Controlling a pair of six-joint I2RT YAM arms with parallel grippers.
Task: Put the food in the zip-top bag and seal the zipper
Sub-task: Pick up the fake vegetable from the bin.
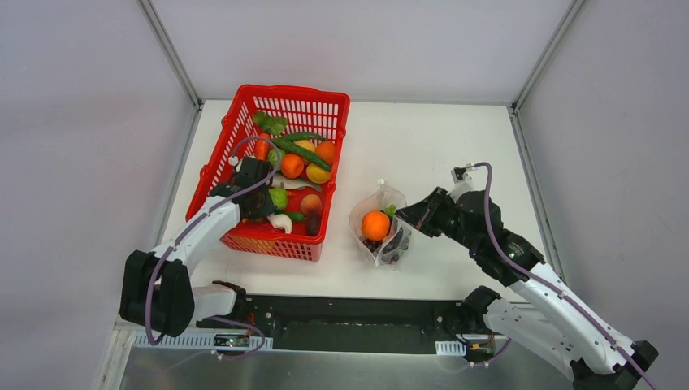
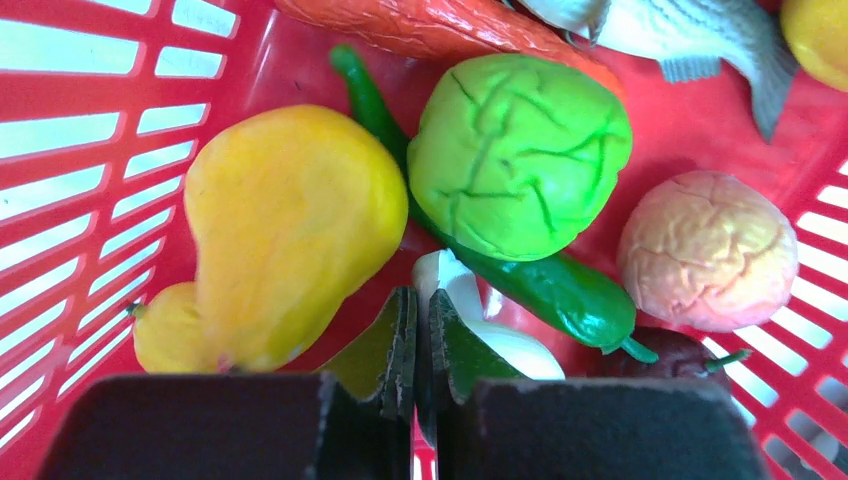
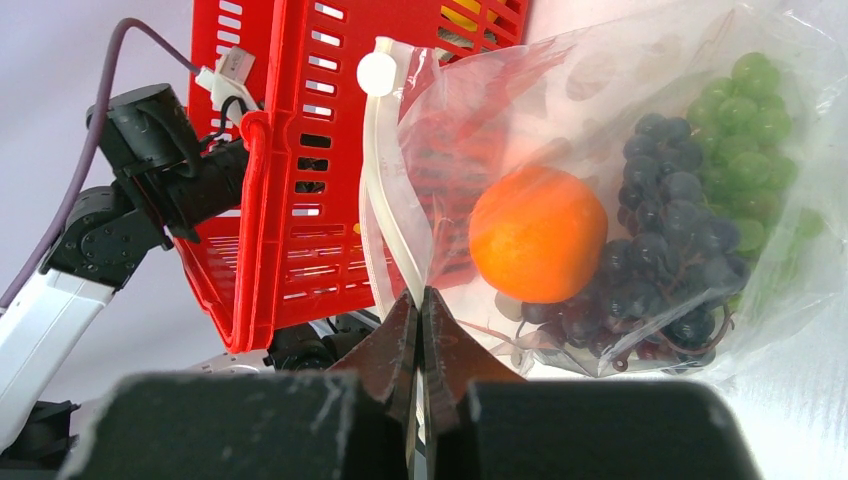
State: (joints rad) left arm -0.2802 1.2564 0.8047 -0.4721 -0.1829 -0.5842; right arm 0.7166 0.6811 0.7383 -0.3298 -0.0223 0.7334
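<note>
Top external view, nearest first: at the near end of the red basket [image 1: 296,96] the left gripper [image 2: 420,300] is down among the toys, its jaws closed on the white garlic. A yellow pear [image 2: 290,220] lies just left of them, then a cucumber [image 2: 560,290] and green cabbage [image 2: 520,150], with a peach [image 2: 705,250] to the right. Right of the basket and apart from it, the zip-top bag [image 1: 382,199] sits on the worktop [image 1: 422,146]. The right gripper [image 3: 420,300] has its jaws clamped on the bag's mouth edge by the zipper [image 3: 378,200]. Inside the bag are an orange ball [image 3: 538,233], dark purple grapes [image 3: 660,250] and green grapes [image 3: 745,120]. The basket wall screens the left gripper's jaws from the right wrist camera.
</note>
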